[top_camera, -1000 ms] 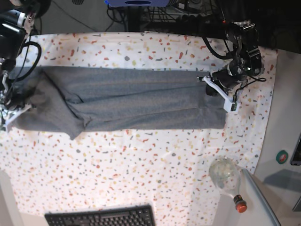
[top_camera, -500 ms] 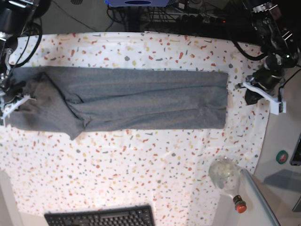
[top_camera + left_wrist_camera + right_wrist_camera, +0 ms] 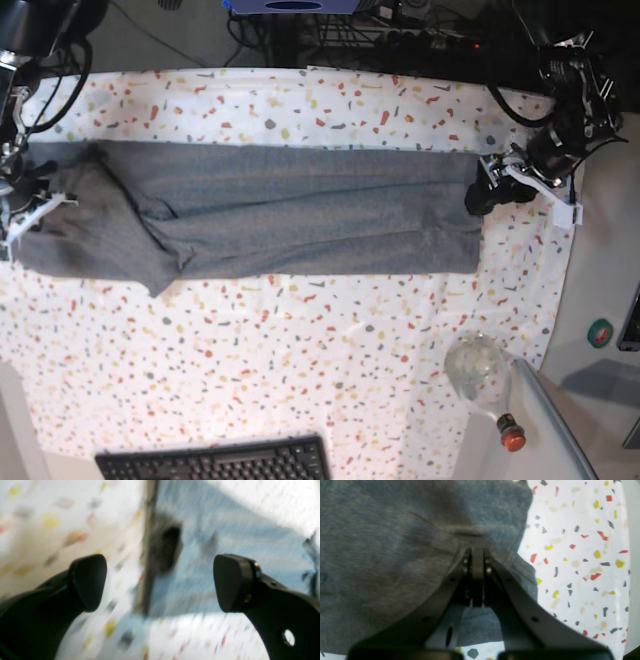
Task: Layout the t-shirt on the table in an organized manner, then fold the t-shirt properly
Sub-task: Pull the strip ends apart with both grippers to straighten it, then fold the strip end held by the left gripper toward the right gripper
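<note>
Broadly, these lines took the keyboard [image 3: 215, 462] at the table's near edge as the landmark.

T-shirt: the t-shirt [image 3: 270, 215] lay on the table [image 3: 300, 350] as a long grey band, well beyond the keyboard, toward the far edge.

Long axis: it ran side to side, parallel to the keyboard's length; the end with a sleeve-like flap and bunched folds sat beyond the keyboard's left end, and the straight-edged end lay well past its right end.

Lie: mostly flat, with a diagonal crease and an overlapping flap in the part farthest left of the keyboard.

Right gripper: the right gripper [image 3: 477, 562] was closed and empty, just over the grey cloth at that bunched end, next to the cloth's edge and the bare speckled table.

Left gripper: the left gripper [image 3: 160, 582] stood with its jaws spread wide and nothing between them; its wrist view was blurred, and in the base view it hung just beside the straight-edged end, apparently not gripping it.

Step in hand: judged to be the laying-out stage, with the shirt drawn into a strip and not yet folded short.

Next move calls for: probably a firm grip at the straight-edged end, matched by a right-arm grip at the bunched end, so both ends moved together.
</note>
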